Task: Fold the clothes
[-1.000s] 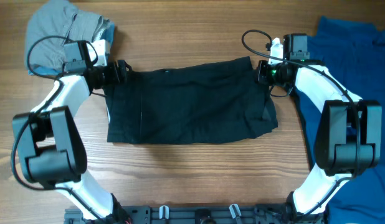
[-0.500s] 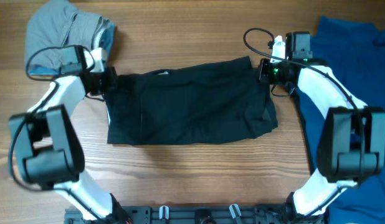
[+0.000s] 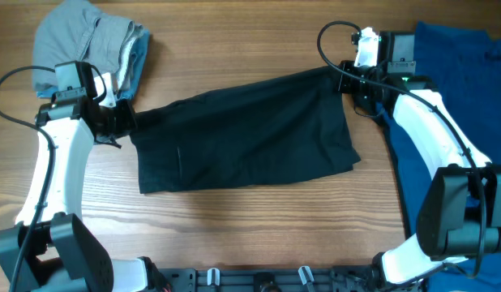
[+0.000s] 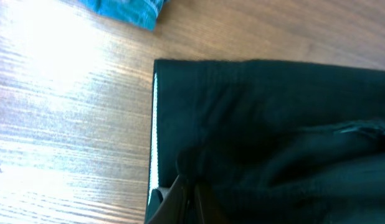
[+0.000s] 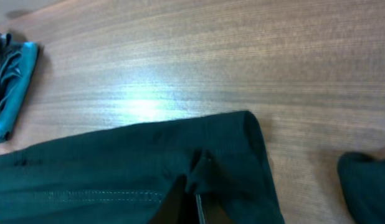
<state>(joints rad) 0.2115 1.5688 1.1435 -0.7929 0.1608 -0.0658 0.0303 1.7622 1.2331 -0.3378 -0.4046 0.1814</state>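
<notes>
A dark garment (image 3: 246, 134) lies spread across the middle of the wooden table, pulled taut between both arms. My left gripper (image 3: 127, 122) is shut on its left top corner; in the left wrist view the jaws (image 4: 189, 199) pinch the dark cloth (image 4: 273, 130). My right gripper (image 3: 345, 83) is shut on the right top corner, and the right wrist view shows the cloth (image 5: 118, 174) bunched between the closed fingers (image 5: 195, 202). The top edge runs slanted, higher on the right.
A folded grey garment with a blue edge (image 3: 88, 40) lies at the back left, close behind the left arm. A blue cloth (image 3: 453, 122) covers the right side of the table under the right arm. Bare wood (image 3: 250, 227) shows in front.
The left gripper closed on the garment's left corner and pulled it left. The right gripper lifted its corner up and back. The garment is stretched and skewed.
</notes>
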